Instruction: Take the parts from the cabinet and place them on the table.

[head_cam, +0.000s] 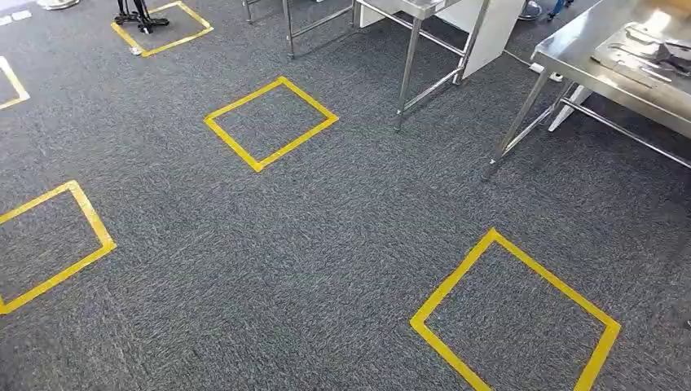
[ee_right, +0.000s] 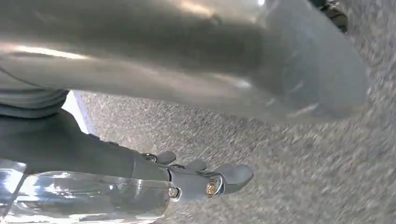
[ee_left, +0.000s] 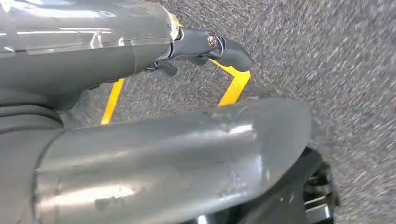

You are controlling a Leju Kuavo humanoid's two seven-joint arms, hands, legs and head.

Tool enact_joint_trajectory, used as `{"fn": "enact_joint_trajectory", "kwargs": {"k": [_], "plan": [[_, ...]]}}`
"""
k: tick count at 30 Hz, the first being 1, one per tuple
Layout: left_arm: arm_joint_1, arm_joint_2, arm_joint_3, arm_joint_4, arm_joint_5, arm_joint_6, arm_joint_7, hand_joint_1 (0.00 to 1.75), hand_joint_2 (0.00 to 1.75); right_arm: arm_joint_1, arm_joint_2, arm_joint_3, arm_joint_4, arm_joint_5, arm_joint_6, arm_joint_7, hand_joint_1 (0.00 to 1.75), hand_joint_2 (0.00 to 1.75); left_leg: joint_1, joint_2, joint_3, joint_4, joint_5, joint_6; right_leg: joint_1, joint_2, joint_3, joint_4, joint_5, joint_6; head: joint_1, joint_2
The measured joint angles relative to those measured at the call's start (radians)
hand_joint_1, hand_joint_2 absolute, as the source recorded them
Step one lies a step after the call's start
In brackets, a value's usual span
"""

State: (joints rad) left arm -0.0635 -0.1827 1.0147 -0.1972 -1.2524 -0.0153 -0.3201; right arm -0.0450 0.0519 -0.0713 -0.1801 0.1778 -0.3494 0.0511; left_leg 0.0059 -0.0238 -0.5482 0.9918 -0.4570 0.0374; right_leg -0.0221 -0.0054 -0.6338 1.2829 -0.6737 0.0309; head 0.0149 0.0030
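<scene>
- Yellow tape square (head_cam: 515, 314) lies nearest on the grey carpet (head_cam: 326, 244), with more squares beyond it.
- My left hand (ee_left: 201, 46) hangs over the carpet, fingers loosely curled and apart, holding nothing.
- My right hand (ee_right: 205, 179) hangs the same way, fingers slightly bent, nothing in them.
- At the far right stands a steel table (head_cam: 587, 65); flat metal parts (head_cam: 644, 49) on a tray sit towards its near edge. I see no cabinet.
- Risk, as I judge it: walking on, I could clip the table legs (head_cam: 513, 130), since my low arms swing close to my body.
- My head view shows the tables; my wrist views show my hands over carpet and tape.
</scene>
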Motion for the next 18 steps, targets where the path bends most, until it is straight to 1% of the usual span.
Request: {"fn": "enact_joint_trajectory", "kwargs": {"k": [1,2,3,4,5,6,7,8,9,10,11,12,13,14,15,16,17,18], "plan": [[0.001,0.002,0.0,0.0,0.003,0.0,-0.003,0.0,0.0,0.0,0.0,0.0,0.0,0.0,0.001,-0.003,0.0,0.0,-0.001,-0.013,0.0,0.0,0.001,0.001,0.0,0.001,-0.014,0.022,0.007,-0.001,-0.001,0.0],[0.003,0.003,0.0,0.0,0.003,0.0,-0.004,0.0,0.0,0.001,0.0,0.0,0.0,0.0,0.002,-0.004,0.0,0.0,-0.003,-0.025,0.0,0.001,0.001,0.0,0.0,0.002,-0.004,-0.004,0.036,-0.003,0.0,0.0],[0.004,0.004,0.0,0.0,0.004,0.0,-0.005,0.0,0.0,0.001,0.0,0.0,0.0,-0.001,0.002,-0.004,0.0,0.0,-0.004,-0.039,0.001,0.003,0.001,-0.001,0.0,0.006,0.024,-0.067,0.081,-0.008,0.0,0.0],[0.004,0.005,0.0,0.0,0.004,0.001,-0.006,0.0,0.0,0.001,0.0,-0.001,0.0,-0.002,0.002,-0.005,0.0,0.0,-0.004,-0.053,0.002,0.004,0.002,-0.002,0.001,0.019,0.067,-0.16,0.131,-0.015,0.0,0.0],[0.003,0.005,0.0,0.0,0.005,0.0,-0.007,0.0,0.0,0.001,0.0,-0.001,0.0,-0.002,0.002,-0.005,0.0,0.0,-0.004,-0.065,0.001,0.005,0.003,-0.004,0.003,0.057,0.109,-0.248,0.168,-0.024,0.0,0.0],[0.001,0.004,0.0,0.0,0.005,0.0,-0.007,0.0,0.0,0.001,-0.006,-0.002,0.0,-0.002,0.002,-0.005,0.0,0.0,-0.008,-0.072,-0.002,0.008,0.002,-0.01,0.005,0.096,0.12,-0.28,0.157,-0.029,-0.002,0.0],[0.0,0.005,0.0,0.0,0.005,0.001,-0.007,0.0,0.0,0.001,-0.004,-0.003,0.0,-0.002,0.002,-0.006,0.0,0.0,-0.005,-0.084,-0.005,0.009,0.004,-0.018,0.007,0.082,0.118,-0.286,0.165,-0.03,0.0,0.0],[0.001,0.005,0.0,0.0,0.005,0.0,-0.007,0.0,0.0,-0.002,-0.004,-0.003,0.0,-0.002,0.002,-0.006,0.0,0.0,-0.002,-0.091,-0.009,0.007,0.006,-0.024,0.011,0.072,0.118,-0.286,0.164,-0.031,0.0,0.0],[0.002,0.006,0.0,0.0,0.005,0.0,-0.007,0.0,0.0,-0.006,-0.004,-0.004,0.0,-0.002,0.002,-0.006,0.0,0.0,0.002,-0.102,-0.011,0.004,0.009,-0.032,0.015,0.065,0.121,-0.286,0.164,-0.037,-0.001,0.0],[0.004,0.006,0.0,0.0,0.005,0.0,-0.007,0.0,0.0,-0.007,-0.003,-0.004,-0.001,-0.002,0.002,-0.007,0.0,0.0,-0.001,-0.114,-0.012,0.0,0.01,-0.041,0.013,0.051,0.127,-0.296,0.17,-0.044,0.0,0.0],[0.005,0.008,0.001,0.0,0.006,0.001,-0.008,0.0,0.0,-0.007,0.0,-0.004,-0.001,-0.002,0.004,-0.007,0.0,0.0,0.0,-0.082,-0.012,0.015,0.004,-0.039,0.003,0.032,0.132,-0.308,0.179,-0.052,-0.001,0.0],[0.004,0.009,0.001,0.0,0.008,0.003,-0.012,0.0,0.0,-0.004,0.0,-0.004,-0.001,-0.002,0.012,-0.008,0.0,0.0,-0.002,-0.032,-0.03,0.052,-0.029,-0.043,0.004,0.022,0.132,-0.311,0.18,-0.059,-0.002,0.0],[0.002,0.009,0.003,0.0,0.016,0.005,-0.021,0.0,0.0,-0.001,0.0,-0.004,-0.001,-0.001,0.027,-0.008,0.0,0.0,0.0,-0.008,-0.066,0.126,-0.076,-0.047,0.005,0.006,0.131,-0.311,0.18,-0.062,-0.008,0.0],[0.0,0.011,0.006,0.0,0.023,0.006,-0.029,0.0,0.0,0.002,0.0,-0.004,0.0,0.001,0.037,-0.007,0.0,0.0,0.004,0.003,-0.103,0.206,-0.117,-0.053,0.006,-0.01,0.13,-0.311,0.18,-0.062,-0.007,0.0],[-0.001,0.013,0.009,0.0,0.031,0.008,-0.037,0.0,0.0,0.002,0.001,-0.004,0.0,0.003,0.044,-0.006,0.0,0.0,0.006,0.007,-0.14,0.286,-0.15,-0.058,0.007,-0.026,0.128,-0.31,0.179,-0.062,-0.006,0.0],[-0.001,0.015,0.013,0.0,0.042,0.008,-0.046,0.0,0.0,0.002,0.003,-0.004,0.0,0.004,0.054,-0.002,0.0,0.0,0.01,0.01,-0.159,0.331,-0.16,-0.063,0.006,-0.041,0.127,-0.31,0.18,-0.062,-0.008,0.0],[-0.001,0.017,0.018,0.0,0.054,0.007,-0.053,0.0,0.0,0.002,0.007,-0.004,0.0,0.005,0.058,0.001,0.0,0.0,0.014,0.013,-0.152,0.322,-0.145,-0.069,0.005,-0.055,0.128,-0.31,0.179,-0.059,-0.007,0.0],[0.0,0.021,0.025,0.0,0.068,0.005,-0.062,0.0,0.0,0.001,0.01,-0.004,0.0,0.005,0.062,0.005,0.0,0.0,0.02,0.019,-0.119,0.269,-0.11,-0.075,0.002,-0.068,0.129,-0.307,0.177,-0.056,-0.008,0.0]]}}
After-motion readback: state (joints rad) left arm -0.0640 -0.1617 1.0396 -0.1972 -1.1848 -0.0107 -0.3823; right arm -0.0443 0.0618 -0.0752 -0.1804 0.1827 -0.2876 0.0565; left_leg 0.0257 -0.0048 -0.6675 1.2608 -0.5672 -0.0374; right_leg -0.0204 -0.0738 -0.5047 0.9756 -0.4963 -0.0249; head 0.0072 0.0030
